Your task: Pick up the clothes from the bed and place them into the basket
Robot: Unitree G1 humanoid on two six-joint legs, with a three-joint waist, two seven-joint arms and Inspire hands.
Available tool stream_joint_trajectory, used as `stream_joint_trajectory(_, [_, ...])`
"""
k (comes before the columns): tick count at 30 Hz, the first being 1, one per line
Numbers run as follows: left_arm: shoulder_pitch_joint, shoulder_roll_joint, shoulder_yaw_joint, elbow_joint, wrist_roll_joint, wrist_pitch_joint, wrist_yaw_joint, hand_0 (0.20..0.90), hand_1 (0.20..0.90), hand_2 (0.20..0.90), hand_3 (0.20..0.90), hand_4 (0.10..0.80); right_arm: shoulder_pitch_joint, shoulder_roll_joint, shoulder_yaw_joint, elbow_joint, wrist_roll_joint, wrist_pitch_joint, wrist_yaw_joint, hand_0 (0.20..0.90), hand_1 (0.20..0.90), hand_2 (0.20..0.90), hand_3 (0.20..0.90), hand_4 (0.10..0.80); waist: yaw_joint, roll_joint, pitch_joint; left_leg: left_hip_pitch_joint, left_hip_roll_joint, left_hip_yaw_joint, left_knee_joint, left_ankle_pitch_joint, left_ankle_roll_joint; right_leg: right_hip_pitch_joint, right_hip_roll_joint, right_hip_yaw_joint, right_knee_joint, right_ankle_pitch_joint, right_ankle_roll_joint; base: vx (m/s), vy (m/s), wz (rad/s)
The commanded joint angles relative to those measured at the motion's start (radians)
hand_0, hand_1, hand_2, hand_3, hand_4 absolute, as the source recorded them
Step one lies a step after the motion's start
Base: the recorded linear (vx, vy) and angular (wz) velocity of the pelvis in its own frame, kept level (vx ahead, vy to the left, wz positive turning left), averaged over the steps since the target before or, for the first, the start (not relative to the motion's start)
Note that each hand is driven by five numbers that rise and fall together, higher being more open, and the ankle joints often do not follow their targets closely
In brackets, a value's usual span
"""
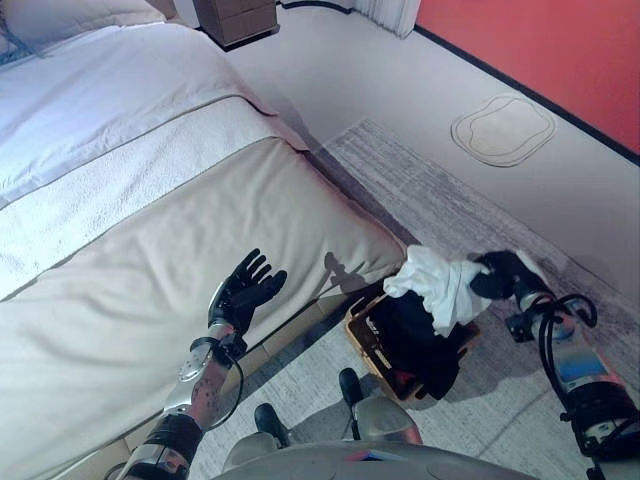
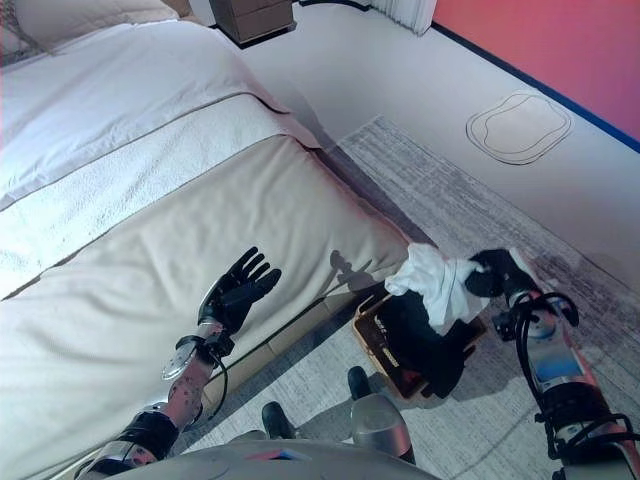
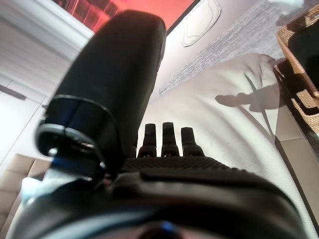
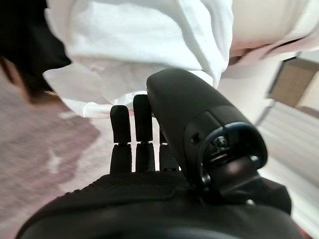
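Note:
A white garment (image 1: pixel 437 284) hangs over the far rim of a wicker basket (image 1: pixel 363 337) that stands on the rug by the bed's foot corner. Dark clothes (image 1: pixel 415 340) fill the basket. My right hand (image 1: pixel 502 276) is at the garment's right side; in the right wrist view its fingers (image 4: pixel 134 129) are closed on the white cloth (image 4: pixel 149 35). My left hand (image 1: pixel 246 288) hovers open, fingers spread, over the beige bedcover (image 1: pixel 130 290) near the bed's edge and holds nothing. I see no loose clothes on the bed.
The bed (image 1: pixel 120 160) fills the left, with a white sheet and a pillow at the far end. A grey rug (image 1: pixel 470 205) lies under the basket. A wooden nightstand (image 1: pixel 238 18) stands at the back, and a red wall (image 1: pixel 540 40) runs along the right.

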Motion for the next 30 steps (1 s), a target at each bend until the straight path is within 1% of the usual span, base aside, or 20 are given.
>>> stream_joint_trajectory(1, [-0.04,0.011,-0.033,-0.001,0.034,-0.062,-0.05,0.9,0.9,0.9,0.9,0.8,-0.12,-0.035,-0.003,0.042,-0.018,-0.074,-0.06,0.3,0.3,0.3,0.2,0.1,0.025,0.008,-0.057,0.003,-0.022,-0.068,0.062,-0.112,0.02,-0.028,0.002,-0.057,0.075,0.002,-0.005,0.013,-0.048,-0.01])
stream_joint_trajectory(7, [-0.053,0.015,-0.058,0.017,0.041,-0.057,-0.083,0.9,0.9,0.9,0.9,0.8,-0.153,0.003,0.047,0.186,-0.003,-0.084,-0.076,0.3,0.3,0.3,0.2,0.1,0.043,0.032,-0.052,-0.003,-0.026,-0.084,0.065,-0.113,0.017,-0.029,-0.003,-0.063,0.069,0.002,-0.004,0.0,-0.044,0.01])
stream_joint_trajectory(11, [-0.067,0.013,-0.073,0.028,0.039,-0.058,-0.097,0.9,0.9,0.9,0.9,0.8,-0.184,0.02,0.071,0.263,-0.013,-0.07,-0.091,0.3,0.3,0.3,0.2,0.1,0.053,0.047,-0.046,-0.008,-0.029,-0.096,0.063,-0.112,0.015,-0.031,-0.007,-0.068,0.066,0.002,-0.004,-0.013,-0.026,0.05])
stream_joint_trajectory(12, [-0.068,0.012,-0.078,0.028,0.037,-0.058,-0.098,0.9,0.9,0.9,0.9,0.8,-0.188,0.025,0.077,0.278,-0.019,-0.062,-0.099,0.349,0.349,0.349,0.258,0.158,0.055,0.053,-0.045,-0.008,-0.031,-0.1,0.062,-0.111,0.015,-0.029,-0.008,-0.07,0.065,0.002,-0.004,0.003,-0.01,0.05])
stream_joint_trajectory(13, [-0.067,0.012,-0.08,0.026,0.037,-0.056,-0.1,0.9,0.9,0.9,0.9,0.8,-0.19,0.029,0.078,0.291,-0.026,-0.061,-0.113,0.9,0.9,0.9,0.9,0.8,0.057,0.057,-0.044,-0.007,-0.031,-0.102,0.061,-0.11,0.015,-0.028,-0.008,-0.071,0.064,0.002,-0.004,0.006,-0.01,0.05])
stream_joint_trajectory(18, [-0.067,0.013,-0.093,0.029,0.029,-0.059,-0.106,0.9,0.9,0.9,0.9,0.8,-0.193,0.043,0.085,0.307,-0.042,-0.048,-0.162,0.9,0.9,0.9,0.9,0.8,0.062,0.073,-0.044,-0.007,-0.034,-0.115,0.054,-0.106,0.014,-0.026,-0.01,-0.071,0.061,0.001,-0.003,0.005,-0.01,0.05])
stream_joint_trajectory(22, [-0.062,0.014,-0.09,0.032,0.024,-0.067,-0.113,0.9,0.9,0.9,0.9,0.8,-0.177,0.044,0.082,0.293,-0.061,-0.038,-0.174,0.9,0.9,0.9,0.9,0.8,0.06,0.08,-0.043,-0.006,-0.034,-0.12,0.049,-0.103,0.013,-0.026,-0.01,-0.07,0.059,0.001,-0.003,-0.001,-0.002,0.03])
stream_joint_trajectory(27, [-0.059,0.011,-0.088,0.036,0.024,-0.069,-0.115,0.9,0.9,0.9,0.9,0.8,-0.166,0.039,0.082,0.275,-0.075,-0.037,-0.194,0.9,0.9,0.9,0.9,0.8,0.06,0.08,-0.043,-0.003,-0.033,-0.126,0.042,-0.099,0.013,-0.023,-0.01,-0.07,0.057,0.001,-0.002,0.0,0.0,0.0])
stream_joint_trajectory(30, [-0.052,0.011,-0.085,0.033,0.02,-0.071,-0.113,0.9,0.9,0.9,0.9,0.8,-0.15,0.035,0.079,0.232,-0.078,-0.025,-0.207,0.9,0.9,0.9,0.9,0.8,0.059,0.078,-0.044,-0.003,-0.033,-0.131,0.035,-0.095,0.012,-0.022,-0.009,-0.07,0.055,0.002,-0.002,0.0,0.0,0.0])
